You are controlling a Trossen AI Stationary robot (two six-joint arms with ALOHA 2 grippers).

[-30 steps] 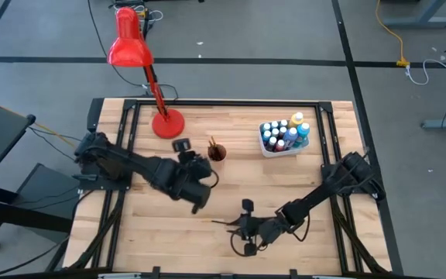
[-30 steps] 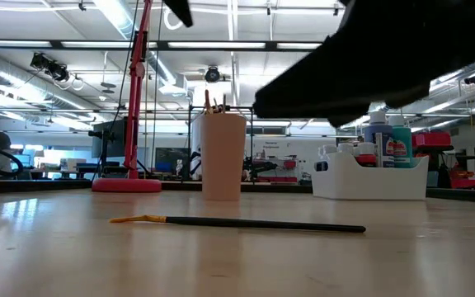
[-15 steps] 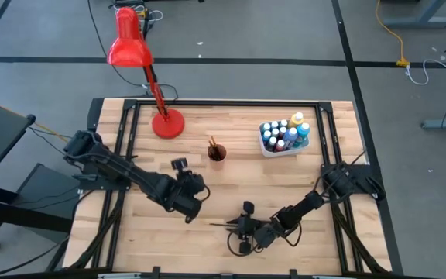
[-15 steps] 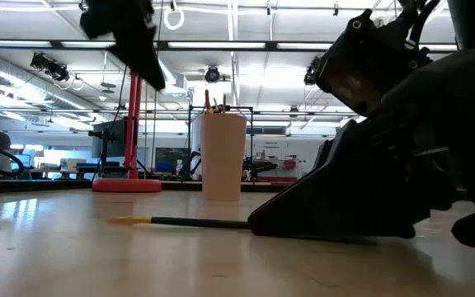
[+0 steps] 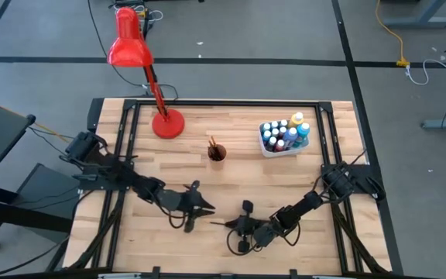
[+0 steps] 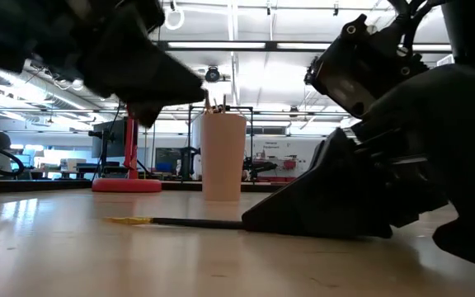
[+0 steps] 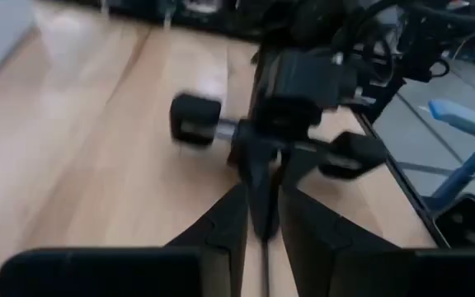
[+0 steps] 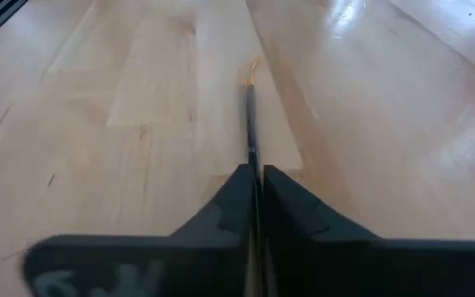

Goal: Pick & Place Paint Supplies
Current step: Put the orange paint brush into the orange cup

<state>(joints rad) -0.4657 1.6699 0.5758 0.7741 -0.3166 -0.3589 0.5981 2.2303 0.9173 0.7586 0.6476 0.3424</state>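
Observation:
A thin dark-handled paintbrush (image 5: 221, 224) with an orange-yellow end lies flat on the table near its front edge. My right gripper (image 5: 237, 225) is down on the table and shut on the brush's handle. My left gripper (image 5: 206, 208) hangs just left of the brush, above the table (image 6: 167, 82). It faces the right gripper, and its fingers stand a narrow gap apart and hold nothing. The orange cup (image 5: 217, 153) holds other brushes. The white tub (image 5: 283, 137) holds several paint bottles. My right gripper pinches the brush's dark handle (image 8: 252, 157) between its two fingers, which lie along the brush. They come in low from the table's right and point left, with their tips on the table (image 6: 254, 223). The brush lies flat, its orange-yellow end (image 6: 126, 220) sticking out ahead.
A red desk lamp (image 5: 167, 122) stands at the far left of the table. The cup is at the middle and the tub at the far right. Bare wood (image 5: 238, 186) lies between them and the two grippers.
My right gripper has come down onto the brush's handle, and its fingertips now sit on the table. My left gripper has moved from beside the cup toward the near edge and down, and now faces the right gripper. The brush has stayed in place.

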